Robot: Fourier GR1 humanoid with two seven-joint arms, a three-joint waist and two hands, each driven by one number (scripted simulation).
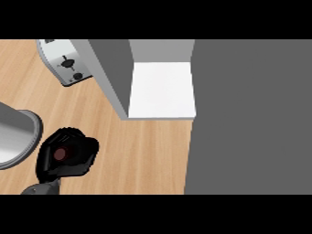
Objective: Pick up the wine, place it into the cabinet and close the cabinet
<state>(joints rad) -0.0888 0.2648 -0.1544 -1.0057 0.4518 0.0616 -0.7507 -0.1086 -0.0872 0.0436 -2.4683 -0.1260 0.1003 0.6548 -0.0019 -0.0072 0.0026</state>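
Left hand [74,160], black, shows in the lower left of the frame with its fingers curled round the wine bottle [60,154]. Only a small, dark red round patch of the bottle shows in the middle of the hand; the fingers hide the rest, so its shape and tilt cannot be made out. Below the hand a short stub of grey forearm [42,188] is cut off by the lower edge.

Hand and bottle are over the light brown wooden counter [145,151], well apart from the open grey cabinet [111,77] at the upper middle. Inside the cabinet a bare white shelf [162,89] is visible, and its back runs out at the top of the frame.

A broad flat dark grey panel [256,119] fills the whole right side and covers the counter there; whether it is the cabinet's door cannot be told.

At the upper left a silver toaster with black knobs [65,64] is cut off at the top and stands just beside the cabinet's wall.

A wide grey cylinder with a paler rim [3,137] is cropped by the left edge, just beside the hand; what it is remains unclear.
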